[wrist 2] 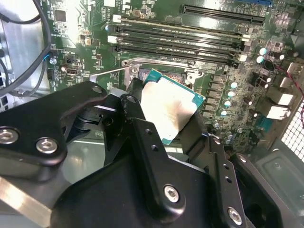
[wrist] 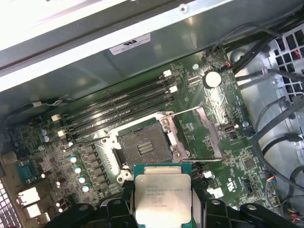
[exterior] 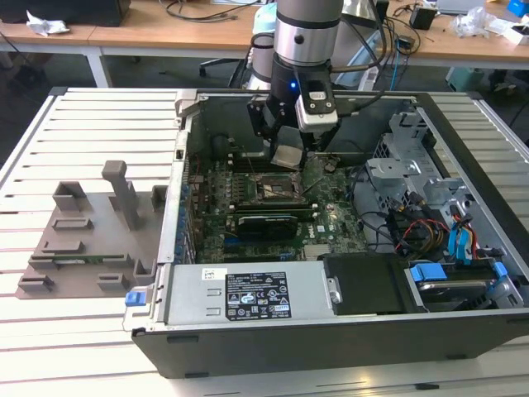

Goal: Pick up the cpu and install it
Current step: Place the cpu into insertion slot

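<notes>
The jaws are clamped on the small flat square cpu with pale silver top [wrist: 162,197], tilted inside the open black computer case [exterior: 331,347]; the dark square socket frame [wrist: 145,149] lies just below it, apart.

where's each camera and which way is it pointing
Exterior view: off the arm, looking down into the open computer case; the arm and gripper show.
First wrist view: on the wrist, facing the empty socket; the gripper's front edge shows.
Second wrist view: on the wrist, facing the motherboard past the gripper's black links.
Both wrist views share the cpu, clamped in the gripper.
</notes>
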`<state>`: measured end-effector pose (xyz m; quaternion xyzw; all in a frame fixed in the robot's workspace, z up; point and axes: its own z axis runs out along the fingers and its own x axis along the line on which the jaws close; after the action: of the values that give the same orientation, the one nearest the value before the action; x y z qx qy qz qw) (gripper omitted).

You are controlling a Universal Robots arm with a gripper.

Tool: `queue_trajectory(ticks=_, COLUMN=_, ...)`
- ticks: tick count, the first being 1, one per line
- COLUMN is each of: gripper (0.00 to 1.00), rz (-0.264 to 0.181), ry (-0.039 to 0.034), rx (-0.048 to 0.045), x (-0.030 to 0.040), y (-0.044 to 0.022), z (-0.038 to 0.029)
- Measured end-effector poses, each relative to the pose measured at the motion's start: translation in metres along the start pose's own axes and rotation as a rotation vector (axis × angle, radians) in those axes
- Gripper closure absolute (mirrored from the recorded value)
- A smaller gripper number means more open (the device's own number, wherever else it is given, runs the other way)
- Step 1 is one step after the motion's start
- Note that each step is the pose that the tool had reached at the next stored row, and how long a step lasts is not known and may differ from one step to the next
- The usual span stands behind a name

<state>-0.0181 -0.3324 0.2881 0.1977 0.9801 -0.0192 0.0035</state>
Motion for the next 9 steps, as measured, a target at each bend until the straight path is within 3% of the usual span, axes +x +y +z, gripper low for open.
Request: queue_trajectory(ticks=9, gripper=0.45, rz=0.077, ry=0.0018, rx=0.0037, x=0.0000, y=0.0000, z=0.0001)
